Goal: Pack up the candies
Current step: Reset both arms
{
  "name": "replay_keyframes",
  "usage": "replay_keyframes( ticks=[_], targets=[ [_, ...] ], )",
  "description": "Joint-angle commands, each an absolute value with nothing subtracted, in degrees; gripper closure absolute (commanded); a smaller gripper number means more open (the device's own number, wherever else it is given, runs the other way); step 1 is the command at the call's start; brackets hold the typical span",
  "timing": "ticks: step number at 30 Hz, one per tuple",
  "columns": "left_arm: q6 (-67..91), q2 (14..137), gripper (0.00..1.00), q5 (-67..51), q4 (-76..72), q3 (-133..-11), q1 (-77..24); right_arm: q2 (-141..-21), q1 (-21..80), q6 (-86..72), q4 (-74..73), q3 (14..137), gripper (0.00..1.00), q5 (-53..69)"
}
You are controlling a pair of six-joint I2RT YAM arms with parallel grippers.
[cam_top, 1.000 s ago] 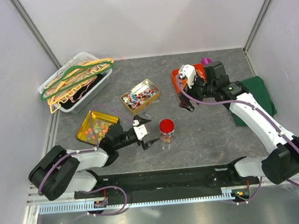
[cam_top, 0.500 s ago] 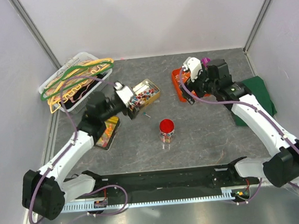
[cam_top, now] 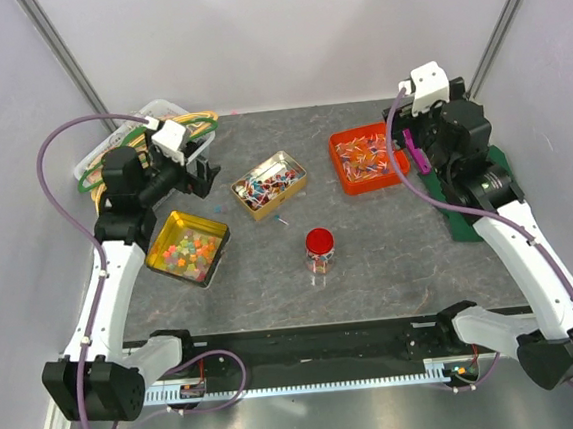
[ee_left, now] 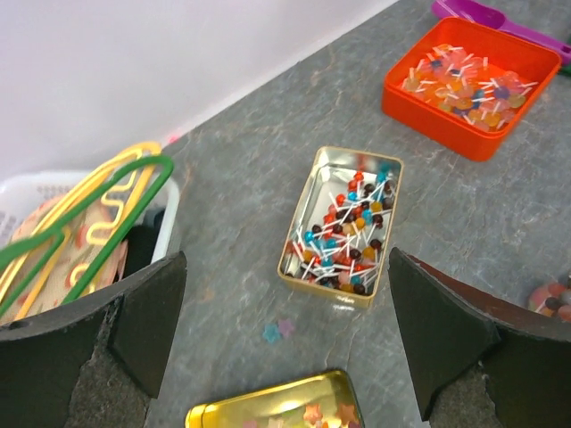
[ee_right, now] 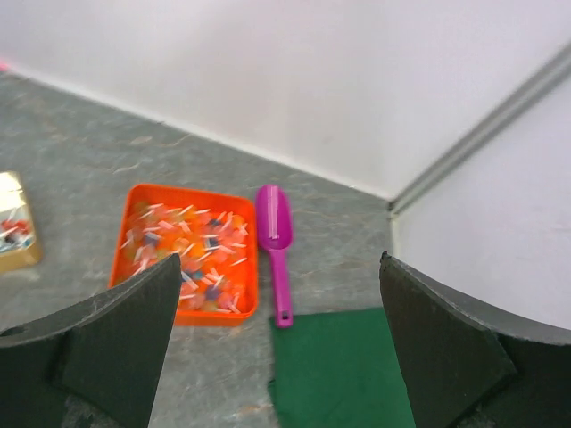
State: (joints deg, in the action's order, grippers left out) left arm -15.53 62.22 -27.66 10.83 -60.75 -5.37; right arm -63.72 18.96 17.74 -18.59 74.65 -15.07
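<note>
The candies (cam_top: 267, 184) lie in 4 containers, the gold tin (cam_top: 298, 170), orange tray (cam_top: 336, 152), yellow tin (cam_top: 158, 242) and red-lidded jar, with a few loose on the table and none lifted. Since 1 second ago I've raised both arms: left gripper (cam_top: 194, 168) away from the red-lidded jar (cam_top: 319, 250), right gripper (ee_right: 278, 303) off the orange tray. Both are released and empty, so packing is paused.
</note>
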Motion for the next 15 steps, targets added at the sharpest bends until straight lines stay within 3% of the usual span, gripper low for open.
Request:
replay_keyframes(
  ticks=[1,15],
  targets=[
    [-11.1,62.8,0.00,-31.4,15.5,-64.5,-0.3,-61.7,18.8,17.8,-12.8,71.3,0.02,-23.8],
    [-12.0,62.1,0.00,-31.4,18.0,-64.2,3.1,-58.0,18.7,18.3,-9.8,70.1,0.02,-26.7]
  ],
)
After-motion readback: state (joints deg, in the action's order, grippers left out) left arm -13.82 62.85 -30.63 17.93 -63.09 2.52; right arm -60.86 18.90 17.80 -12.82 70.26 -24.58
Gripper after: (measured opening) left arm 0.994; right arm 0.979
